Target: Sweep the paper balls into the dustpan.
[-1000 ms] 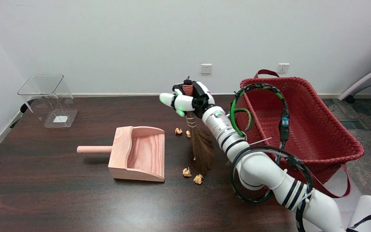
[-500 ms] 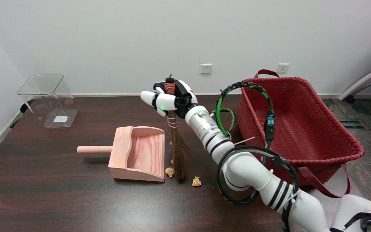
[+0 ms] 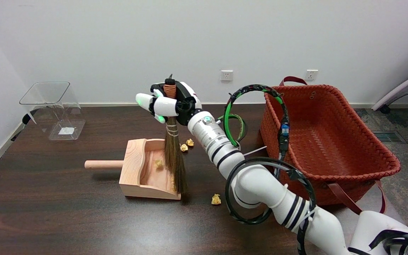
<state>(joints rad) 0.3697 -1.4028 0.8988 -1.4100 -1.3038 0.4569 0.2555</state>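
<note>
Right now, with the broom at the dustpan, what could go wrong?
1. The dustpan lies loose on the table; the broom, held by the right hand, might push it away.
2. One paper ball sits inside; pulling the bristles back could drag it out.
3. Three balls remain outside: two past the pan's far corner, one on the near side. A sweep could miss them.

hand (image 3: 170,104): grips broom (image 3: 174,156) upright by its handle
broom: bristles at dustpan (image 3: 143,170) mouth
dustpan: one paper ball (image 3: 159,163) inside
bench (image 3: 66,219): two balls (image 3: 186,145) behind broom, one (image 3: 216,199) in front
</note>
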